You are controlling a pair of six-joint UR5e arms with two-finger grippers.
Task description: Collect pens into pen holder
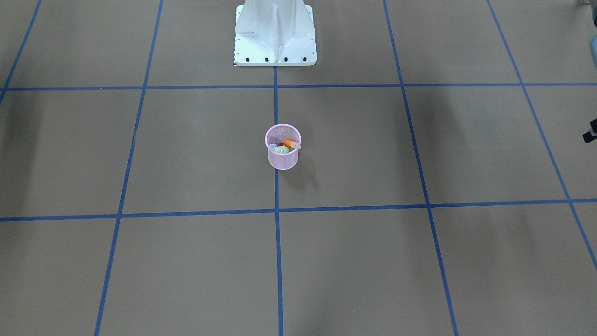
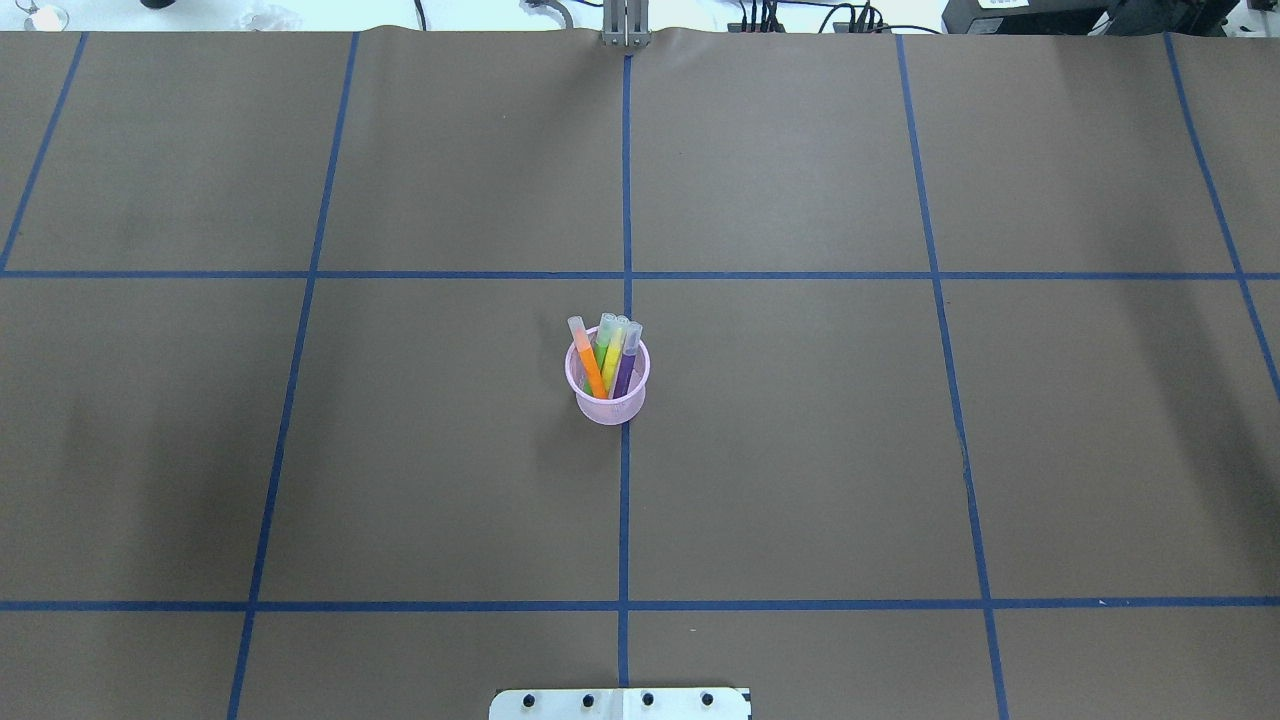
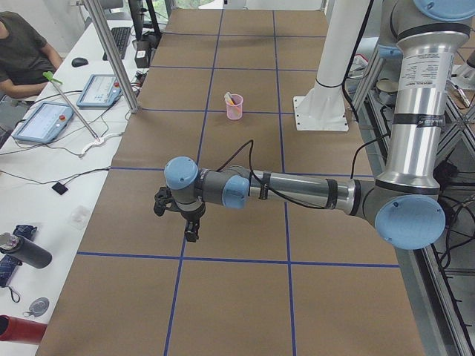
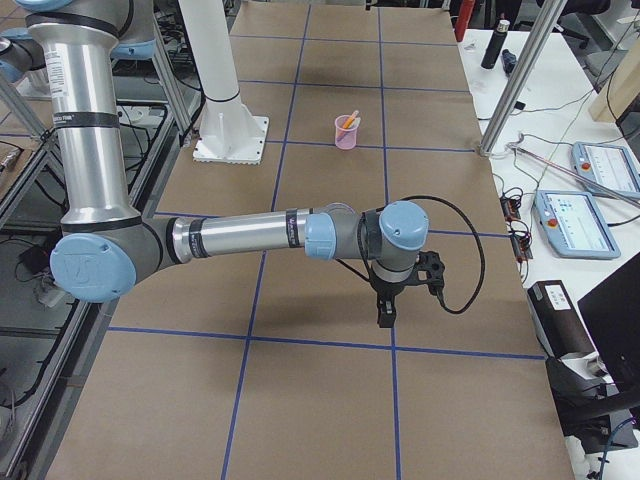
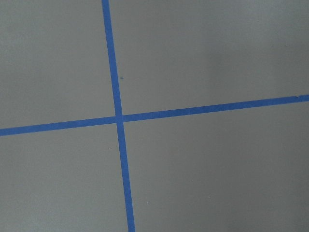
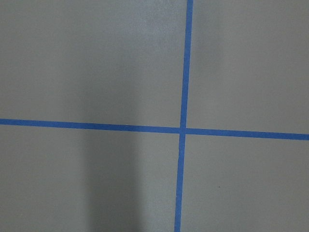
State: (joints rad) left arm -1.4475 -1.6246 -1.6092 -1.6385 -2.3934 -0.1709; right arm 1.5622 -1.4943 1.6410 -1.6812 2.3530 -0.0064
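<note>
Pens, all four, stand in the holder at the table's centre. Left gripper and right gripper hang well apart from it; both are spread wide.

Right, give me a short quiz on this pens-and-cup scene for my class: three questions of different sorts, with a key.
1. True or false: all four pens stand in the cup.
2. In the overhead view, which pen leans furthest toward the view's left? A purple, B orange, C green.
3. Fill in: the cup stands partly on a ___ tape line.

Key
1. True.
2. B, the orange pen.
3. Blue.
</note>
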